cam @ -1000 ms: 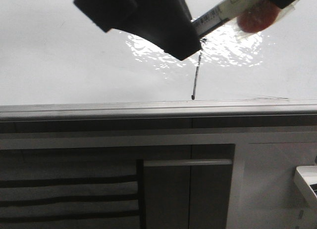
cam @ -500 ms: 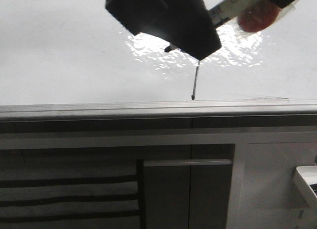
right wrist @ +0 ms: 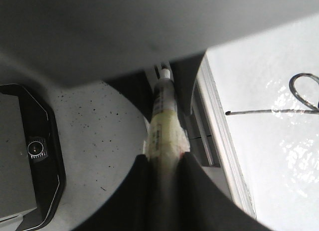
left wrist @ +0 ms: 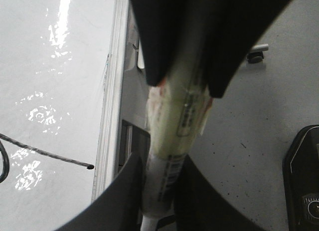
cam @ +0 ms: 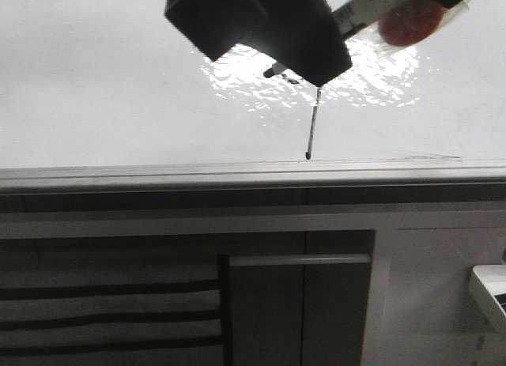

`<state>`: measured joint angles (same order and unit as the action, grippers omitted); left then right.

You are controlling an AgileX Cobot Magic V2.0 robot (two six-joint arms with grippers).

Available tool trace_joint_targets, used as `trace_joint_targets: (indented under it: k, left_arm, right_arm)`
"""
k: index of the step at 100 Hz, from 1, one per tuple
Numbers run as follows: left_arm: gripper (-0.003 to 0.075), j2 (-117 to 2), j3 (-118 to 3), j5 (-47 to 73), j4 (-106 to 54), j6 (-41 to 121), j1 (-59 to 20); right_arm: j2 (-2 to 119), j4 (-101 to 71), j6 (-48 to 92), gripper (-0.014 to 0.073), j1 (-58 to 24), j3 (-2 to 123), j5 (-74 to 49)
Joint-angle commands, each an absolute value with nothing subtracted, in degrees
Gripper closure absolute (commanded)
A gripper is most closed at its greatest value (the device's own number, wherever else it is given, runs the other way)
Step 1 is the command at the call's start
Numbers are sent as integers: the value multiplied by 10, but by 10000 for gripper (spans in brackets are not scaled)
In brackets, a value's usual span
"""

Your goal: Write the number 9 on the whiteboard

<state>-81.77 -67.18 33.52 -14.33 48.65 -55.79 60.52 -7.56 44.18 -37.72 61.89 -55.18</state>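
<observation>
Left fingers hiding number 9's loop

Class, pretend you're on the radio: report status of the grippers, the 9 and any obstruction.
Left gripper and right gripper both shut on marker. Number 9 drawn on whiteboard, tail reaching near the frame. Dark arm part hides the loop in front view.

Front view: set close and low, aimed forward across the whiteboard, with its frame edge and the cabinet included. Left wrist view: directed along its fingers at close range. Right wrist view: likewise. The drawn tail of the number 9 is shared by all three.
</observation>
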Motion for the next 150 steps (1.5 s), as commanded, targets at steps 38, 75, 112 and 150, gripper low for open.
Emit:
trace_joint_targets:
  k: [38,75,112,150]
  left_arm:
    - [734,-801,-691,291,-160,471,-557]
    - [734,-769,-691,377,-45,263,-471]
    - [734,-759,-609,400,70,-18,-265]
    - [734,-768,-535,214,69,-132,-162]
  right_arm:
    - [591,-80,440,288,-376,637,-543]
    - [474,184,141,253,-376,637,-562]
    - [423,197,101,253,-376,614,-568]
    - [423,197,100,253,-376,583,-541]
